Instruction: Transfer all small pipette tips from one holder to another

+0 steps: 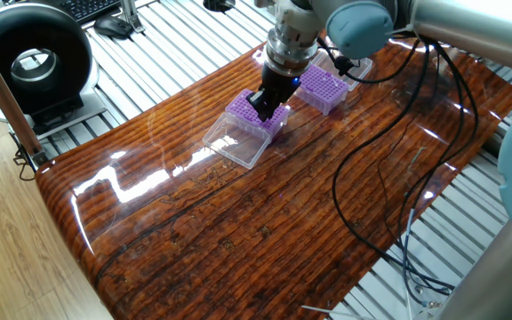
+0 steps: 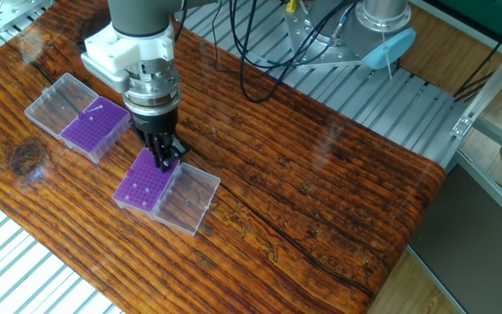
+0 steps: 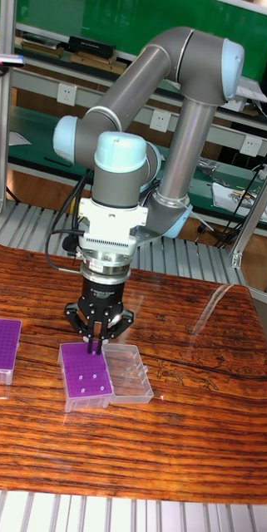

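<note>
Two purple holders with open clear lids sit on the wooden table. My gripper (image 1: 262,111) (image 2: 166,161) (image 3: 92,347) points straight down over the far edge of the nearer holder (image 1: 249,116) (image 2: 145,183) (image 3: 85,381), close to its hinge. The fingers are partly closed; anything between them is too small to make out. A few small pipette tips (image 3: 82,379) show as pale dots in this holder. The other holder (image 1: 320,87) (image 2: 94,131) (image 3: 0,342) has one pale tip (image 2: 97,109) lying on its grid.
The nearer holder's clear lid (image 1: 236,140) (image 2: 188,199) (image 3: 129,372) lies flat beside it. Black cables (image 1: 372,169) trail across the table's right side. A black round device (image 1: 29,58) stands beyond the left edge.
</note>
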You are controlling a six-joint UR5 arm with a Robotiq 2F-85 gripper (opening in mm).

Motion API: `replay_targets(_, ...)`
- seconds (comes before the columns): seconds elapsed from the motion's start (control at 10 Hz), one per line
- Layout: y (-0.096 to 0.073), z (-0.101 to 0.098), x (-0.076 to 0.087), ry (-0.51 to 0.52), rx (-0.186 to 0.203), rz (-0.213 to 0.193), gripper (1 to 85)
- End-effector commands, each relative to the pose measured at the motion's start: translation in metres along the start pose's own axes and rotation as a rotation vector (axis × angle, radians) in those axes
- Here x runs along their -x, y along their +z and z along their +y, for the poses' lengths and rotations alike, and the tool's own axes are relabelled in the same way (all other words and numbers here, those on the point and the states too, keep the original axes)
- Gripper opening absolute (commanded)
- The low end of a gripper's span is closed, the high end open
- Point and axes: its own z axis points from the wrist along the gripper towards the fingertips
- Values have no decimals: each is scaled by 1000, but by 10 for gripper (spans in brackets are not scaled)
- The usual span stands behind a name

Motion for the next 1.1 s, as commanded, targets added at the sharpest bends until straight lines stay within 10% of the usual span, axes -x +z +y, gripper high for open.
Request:
replay_targets(0.0, 3, 3, 2, 8, 10, -12, 210)
replay_targets(1.0, 2, -5, -5, -11, 7, 0, 207)
